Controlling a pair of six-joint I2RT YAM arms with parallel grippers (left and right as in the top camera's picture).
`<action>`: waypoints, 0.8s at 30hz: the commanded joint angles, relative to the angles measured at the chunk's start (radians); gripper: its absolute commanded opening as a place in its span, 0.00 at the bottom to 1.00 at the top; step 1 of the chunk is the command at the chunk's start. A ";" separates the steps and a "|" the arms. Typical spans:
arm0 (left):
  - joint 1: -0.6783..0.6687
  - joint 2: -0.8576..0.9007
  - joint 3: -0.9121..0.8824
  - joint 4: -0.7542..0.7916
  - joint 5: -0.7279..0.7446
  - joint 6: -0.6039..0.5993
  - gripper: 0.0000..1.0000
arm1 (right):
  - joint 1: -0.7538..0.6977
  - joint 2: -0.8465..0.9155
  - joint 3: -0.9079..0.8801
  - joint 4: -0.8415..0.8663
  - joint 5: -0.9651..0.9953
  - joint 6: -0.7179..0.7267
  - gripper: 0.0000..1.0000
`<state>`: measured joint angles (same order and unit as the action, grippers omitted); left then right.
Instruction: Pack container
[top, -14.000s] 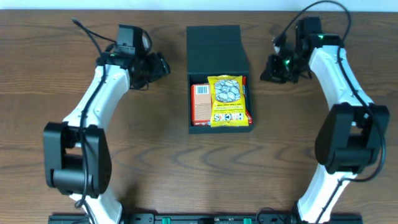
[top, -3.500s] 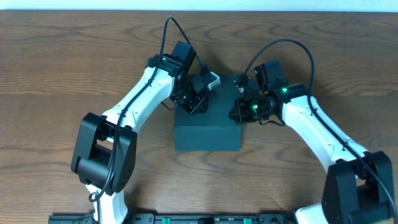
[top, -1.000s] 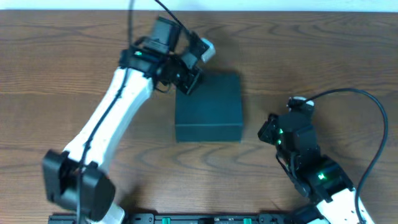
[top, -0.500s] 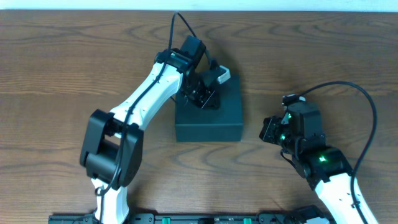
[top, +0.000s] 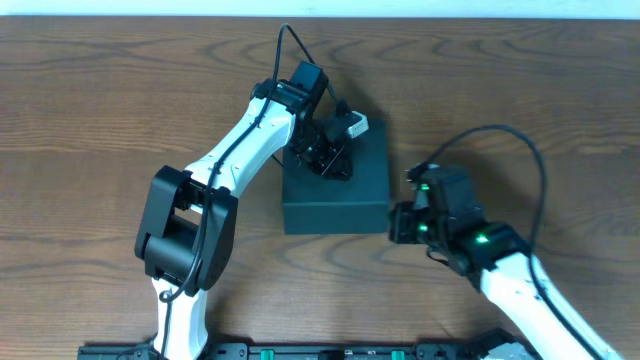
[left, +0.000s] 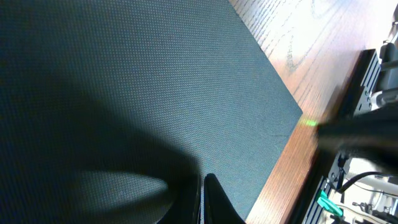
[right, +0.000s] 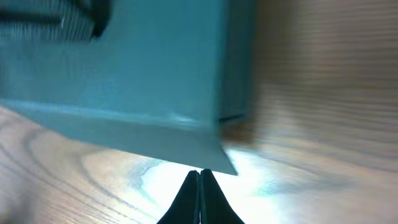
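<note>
The container is a dark teal square box with its lid down, in the middle of the table. My left gripper is shut and rests tip-down on the middle of the lid. In the left wrist view the lid fills most of the frame, with the shut gripper against it. My right gripper is shut and empty, low beside the box's front right corner. In the right wrist view its tips sit just short of the box's bottom edge. The box's contents are hidden.
The wooden table surrounds the box on all sides. A black rail with green clips runs along the front edge. The right arm's cable loops above the table to the right of the box.
My right gripper has swung left from the open table up to the container's front right corner. My left gripper came from the box's back left corner onto the lid and now holds still.
</note>
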<state>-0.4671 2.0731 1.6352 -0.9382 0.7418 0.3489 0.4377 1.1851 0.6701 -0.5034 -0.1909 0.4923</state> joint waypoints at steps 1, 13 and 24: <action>-0.005 0.062 -0.012 -0.004 -0.062 0.025 0.06 | 0.064 0.073 -0.013 0.037 0.023 0.015 0.02; -0.005 0.062 -0.012 -0.007 -0.061 0.026 0.06 | 0.200 0.378 -0.013 0.438 0.288 0.215 0.02; -0.004 0.062 -0.012 -0.038 -0.061 0.046 0.06 | 0.205 0.422 -0.011 0.521 0.255 0.341 0.02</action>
<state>-0.4637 2.0762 1.6390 -0.9501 0.7414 0.3702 0.6533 1.6016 0.6453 -0.0113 0.0299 0.7727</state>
